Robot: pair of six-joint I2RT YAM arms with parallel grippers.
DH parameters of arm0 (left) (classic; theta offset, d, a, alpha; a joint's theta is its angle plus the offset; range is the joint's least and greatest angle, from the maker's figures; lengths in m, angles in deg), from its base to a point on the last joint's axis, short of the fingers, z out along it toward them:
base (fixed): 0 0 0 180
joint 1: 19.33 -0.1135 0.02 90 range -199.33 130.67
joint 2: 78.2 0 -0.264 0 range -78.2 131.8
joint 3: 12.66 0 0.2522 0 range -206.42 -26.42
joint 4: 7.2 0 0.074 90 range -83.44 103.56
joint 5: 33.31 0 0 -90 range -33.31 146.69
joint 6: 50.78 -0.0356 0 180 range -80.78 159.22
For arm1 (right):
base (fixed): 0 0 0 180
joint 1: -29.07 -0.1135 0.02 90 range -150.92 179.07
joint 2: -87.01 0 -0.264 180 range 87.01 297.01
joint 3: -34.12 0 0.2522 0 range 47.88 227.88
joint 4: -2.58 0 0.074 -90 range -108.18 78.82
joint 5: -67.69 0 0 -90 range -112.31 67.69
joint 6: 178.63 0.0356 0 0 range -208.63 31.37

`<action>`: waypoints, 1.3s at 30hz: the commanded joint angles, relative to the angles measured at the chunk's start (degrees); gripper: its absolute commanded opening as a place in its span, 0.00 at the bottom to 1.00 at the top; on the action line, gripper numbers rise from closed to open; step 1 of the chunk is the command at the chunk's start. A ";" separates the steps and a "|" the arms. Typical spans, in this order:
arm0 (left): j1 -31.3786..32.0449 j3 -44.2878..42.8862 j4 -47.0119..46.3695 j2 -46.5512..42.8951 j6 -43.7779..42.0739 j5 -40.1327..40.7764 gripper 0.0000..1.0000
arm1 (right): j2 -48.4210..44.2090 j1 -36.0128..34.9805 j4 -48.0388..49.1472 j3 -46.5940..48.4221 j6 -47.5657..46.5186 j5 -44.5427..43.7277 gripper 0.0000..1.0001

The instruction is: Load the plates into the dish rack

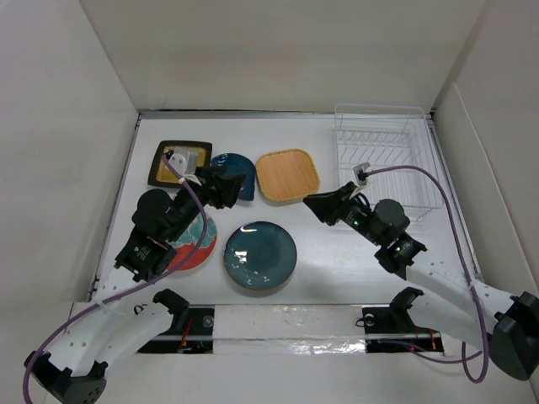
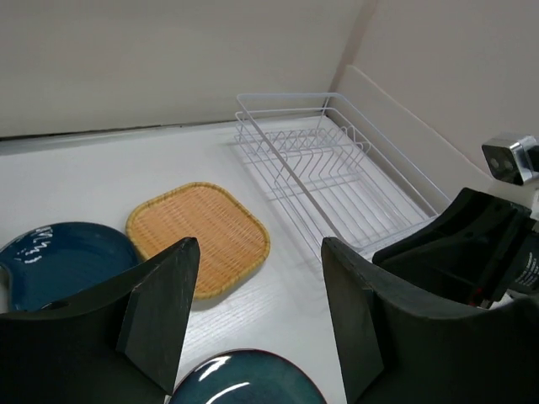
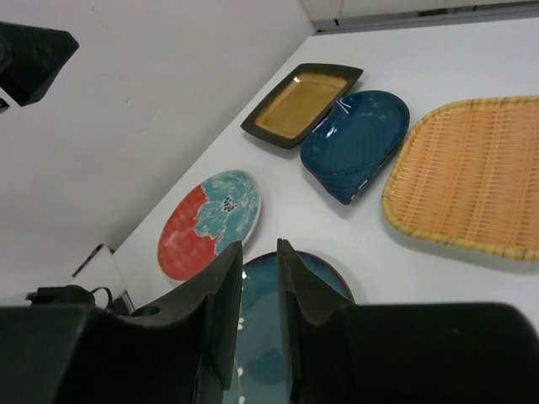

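White table (image 1: 337,261) within pale walls (image 1: 278,50); left fingers (image 2: 160,311) half apart, right fingers (image 3: 223,311) barely parted, both empty.

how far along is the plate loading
Nothing is done: the dish rack stands empty. Nothing is in hand either; the left gripper and right gripper hold no plate. All five lie flat on the table: the teal plate, red-and-teal plate, orange plate, dark blue plate and yellow-centred plate.

Frames the teal plate (image 3: 330,290) through the right gripper (image 3: 259,249), barely parted. Shows beyond it the red-and-teal plate (image 3: 209,223), black-rimmed plate (image 3: 303,104), blue plate (image 3: 354,143), orange plate (image 3: 472,178).
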 commanded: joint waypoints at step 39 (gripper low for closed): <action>-0.22 9.52 -7.34 -7.75 -5.53 0.33 0.35 | 22.74 -7.22 -14.82 0.46 8.56 4.34 0.58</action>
